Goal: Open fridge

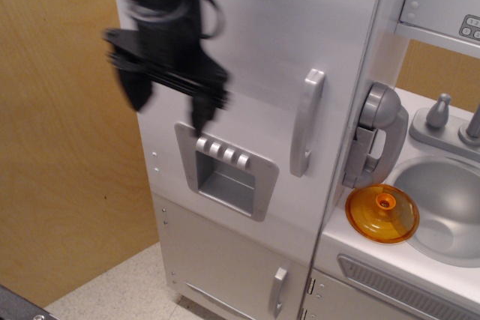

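Against the upper left of the fridge door, my gripper is showing motion-blurred, its two black fingers pointing down and standing apart with nothing between them. One fingertip is hanging just above the grey dispenser and its row of buttons. I am seeing the door lying shut, its long silver handle well right of the gripper. Beyond sits a grey wall phone, near an orange lid.
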`<state>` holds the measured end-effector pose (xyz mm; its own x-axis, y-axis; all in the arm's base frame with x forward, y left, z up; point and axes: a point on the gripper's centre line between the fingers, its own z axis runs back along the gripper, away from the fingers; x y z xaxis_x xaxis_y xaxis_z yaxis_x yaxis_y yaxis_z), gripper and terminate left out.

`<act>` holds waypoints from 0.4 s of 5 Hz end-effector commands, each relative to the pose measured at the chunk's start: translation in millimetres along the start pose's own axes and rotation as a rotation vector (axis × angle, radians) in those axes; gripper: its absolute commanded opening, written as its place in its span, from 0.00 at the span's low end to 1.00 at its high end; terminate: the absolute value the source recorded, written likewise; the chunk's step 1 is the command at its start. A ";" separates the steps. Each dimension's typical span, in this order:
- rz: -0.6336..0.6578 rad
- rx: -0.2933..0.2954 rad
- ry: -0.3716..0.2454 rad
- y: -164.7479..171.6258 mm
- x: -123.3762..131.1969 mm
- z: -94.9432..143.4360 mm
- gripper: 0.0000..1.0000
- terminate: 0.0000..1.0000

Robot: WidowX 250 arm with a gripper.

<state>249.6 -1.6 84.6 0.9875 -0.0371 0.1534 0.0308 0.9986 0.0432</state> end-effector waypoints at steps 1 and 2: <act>-0.012 -0.037 -0.122 -50.9 32.4 11.1 1.00 0.00; 0.021 -0.028 -0.154 -59.3 56.8 7.4 1.00 0.00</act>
<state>298.6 -60.8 81.6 0.9662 -0.0109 0.2575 0.0065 0.9998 0.0179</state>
